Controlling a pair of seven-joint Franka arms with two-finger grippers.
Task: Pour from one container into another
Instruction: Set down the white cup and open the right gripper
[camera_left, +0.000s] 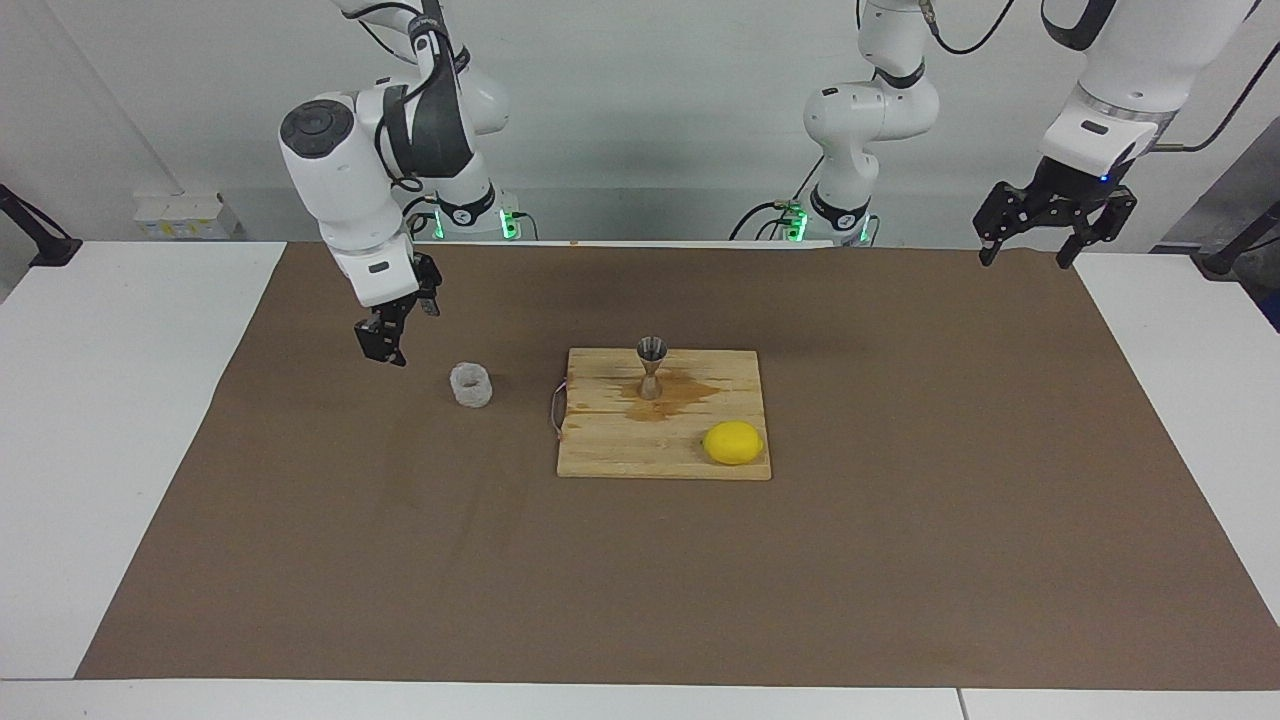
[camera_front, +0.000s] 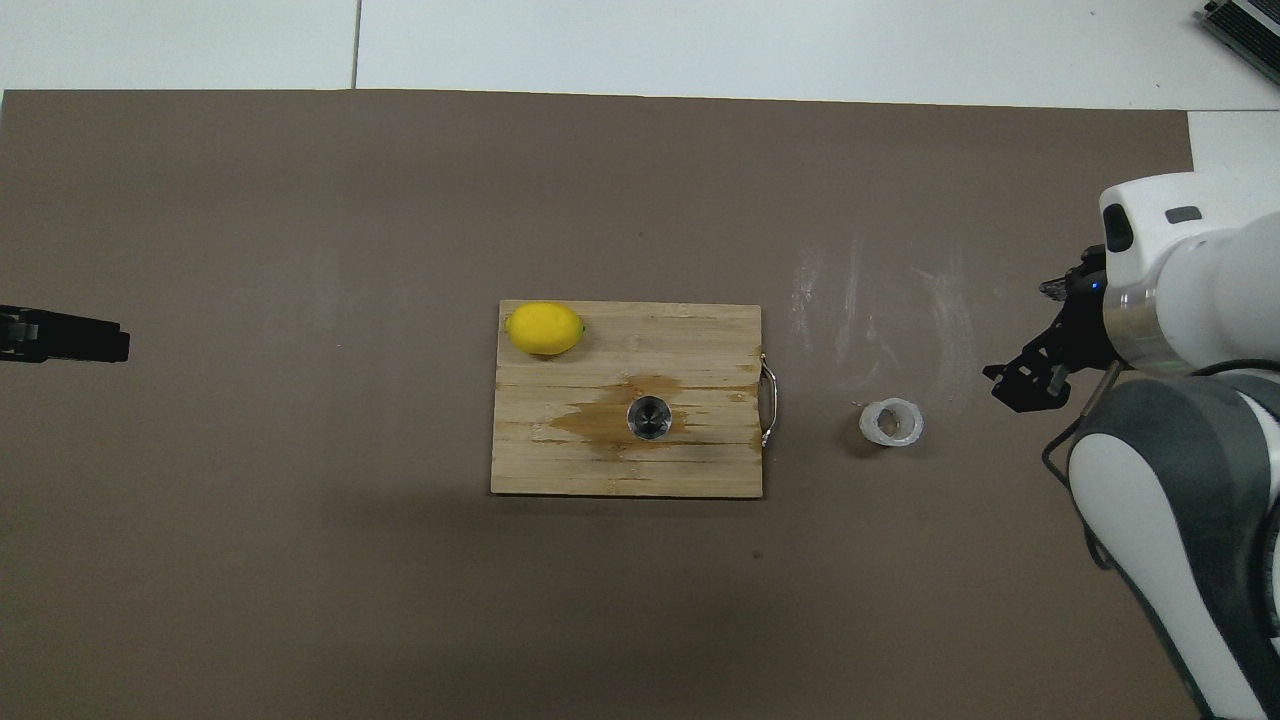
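Facing view. Glass cup (camera_left: 471, 385) upright on brown mat (camera_left: 900, 560), toward right arm's end of table, beside wooden board (camera_left: 620, 455) but apart from it. Jigger (camera_left: 651, 367) upright on board, standing in a wet brown stain (camera_left: 675, 392). Lemon (camera_left: 733, 442) on same board, farther from robots than jigger. Right gripper (camera_left: 383, 340) raised over mat, clear of cup, fingers released, nothing held. Left gripper (camera_left: 1053, 222) parked high over mat's edge at left arm's end, fingers spread, empty; arm waiting.

Overhead view. Cup (camera_front: 892, 422) seen mouth-up on mat (camera_front: 300, 600), just off board's (camera_front: 540, 470) metal handle (camera_front: 768, 403). Jigger (camera_front: 649, 417) mid-board, in stain. Lemon (camera_front: 544, 328) at board's corner farther from robots. Right gripper (camera_front: 1030, 378) over mat beside cup, apart from it. Left gripper (camera_front: 60, 337) showing only as dark tip at frame edge.
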